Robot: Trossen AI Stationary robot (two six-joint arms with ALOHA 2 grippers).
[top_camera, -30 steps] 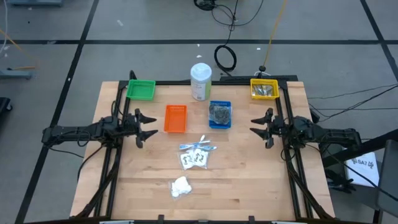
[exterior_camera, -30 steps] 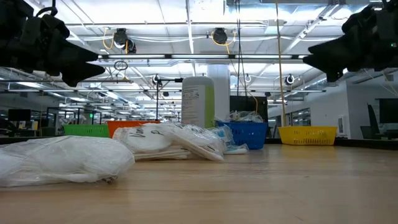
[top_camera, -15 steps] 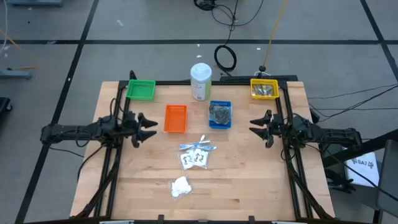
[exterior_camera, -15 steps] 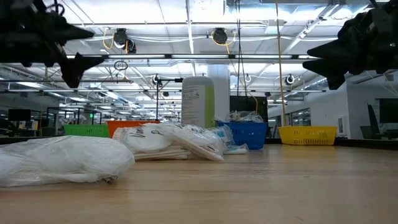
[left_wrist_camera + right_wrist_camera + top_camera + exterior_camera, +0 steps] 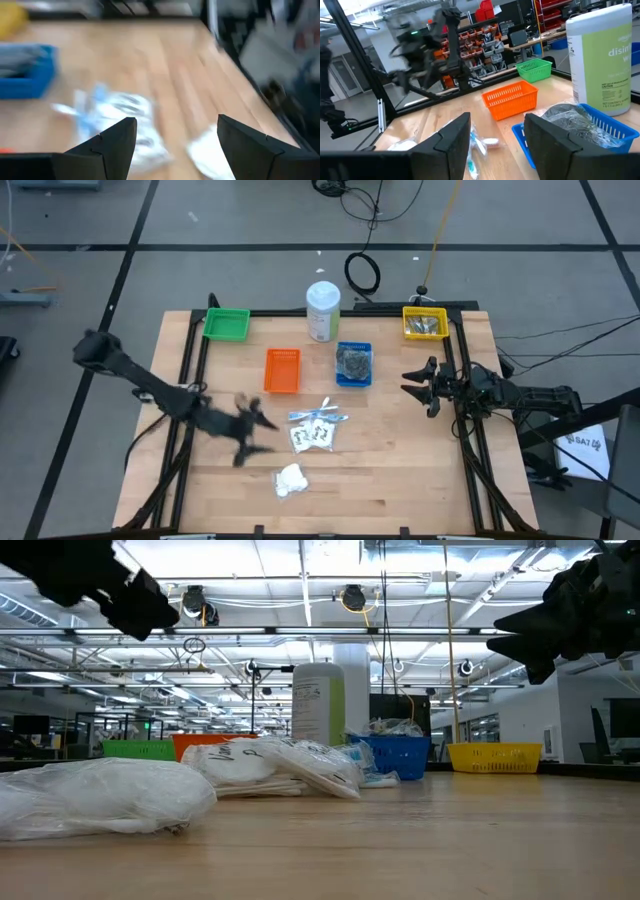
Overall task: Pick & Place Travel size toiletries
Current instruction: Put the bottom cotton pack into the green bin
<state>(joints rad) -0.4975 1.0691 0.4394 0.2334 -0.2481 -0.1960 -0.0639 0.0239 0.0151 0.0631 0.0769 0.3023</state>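
Note:
Clear sachets [image 5: 314, 430] lie in a small heap mid-table, and a white fluffy wad [image 5: 290, 479] rests on the wood nearer the front edge. Dark grey puffs [image 5: 353, 362] sit in the blue tray, and silvery sticks [image 5: 425, 326] lie in the yellow tray. My left gripper [image 5: 260, 436] is open and hovers just left of the sachets and the wad, blurred. In its wrist view [image 5: 175, 145] the sachets [image 5: 117, 117] and the wad [image 5: 212, 155] lie ahead. My right gripper [image 5: 412, 386] is open and waits above the table's right side.
A tall white bottle with a green label [image 5: 322, 310] stands at the far middle. An orange tray [image 5: 282, 370] and a green tray [image 5: 227, 325] sit on the far left. Bare wood lies along the near edge and the right half [image 5: 400, 470].
My left arm has swung quickly from the table's left edge toward the near middle, turning its gripper toward the sachets and the wad, and it has stayed open. The items on the table have not moved.

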